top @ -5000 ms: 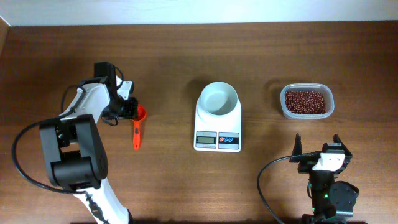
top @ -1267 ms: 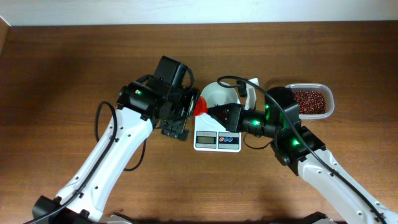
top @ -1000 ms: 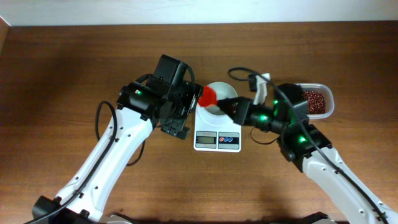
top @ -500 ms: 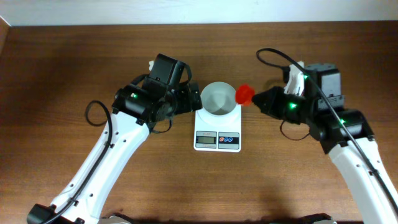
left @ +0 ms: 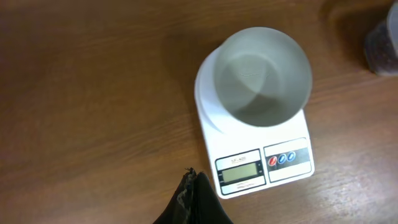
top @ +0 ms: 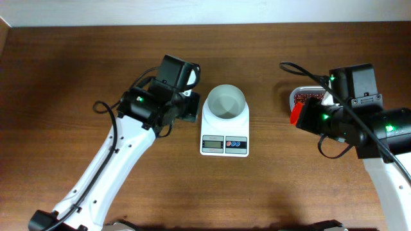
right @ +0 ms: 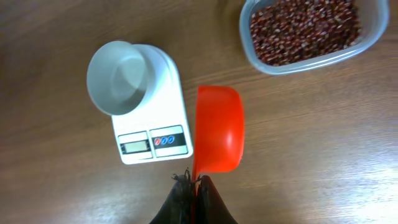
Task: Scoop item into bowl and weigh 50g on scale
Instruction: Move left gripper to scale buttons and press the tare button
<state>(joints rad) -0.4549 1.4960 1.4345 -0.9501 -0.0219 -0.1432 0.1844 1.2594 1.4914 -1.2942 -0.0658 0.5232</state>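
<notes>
The empty white bowl [top: 226,101] [left: 262,74] [right: 118,78] stands on the white scale [top: 225,144] [left: 264,169] [right: 155,140]. Red-brown beans [right: 305,28] fill a clear tub [top: 299,94] [right: 258,57] on the right, partly hidden under my right arm in the overhead view. My right gripper [right: 193,180] [top: 308,119] is shut on the handle of an orange scoop [right: 217,127] [top: 297,114], which hangs empty, turned on its side, between scale and tub. Just left of the scale, my left gripper [left: 193,175] [top: 190,108] is shut on nothing.
The brown wooden table [top: 77,51] carries the scale in the middle and the tub at the right. Both white arms reach in from the front corners, the left one [top: 115,160] slanting across the table's left half.
My right gripper has carried the scoop from over the bowl rightward to beside the tub. The left gripper has shut and drawn slightly back to the scale's left.
</notes>
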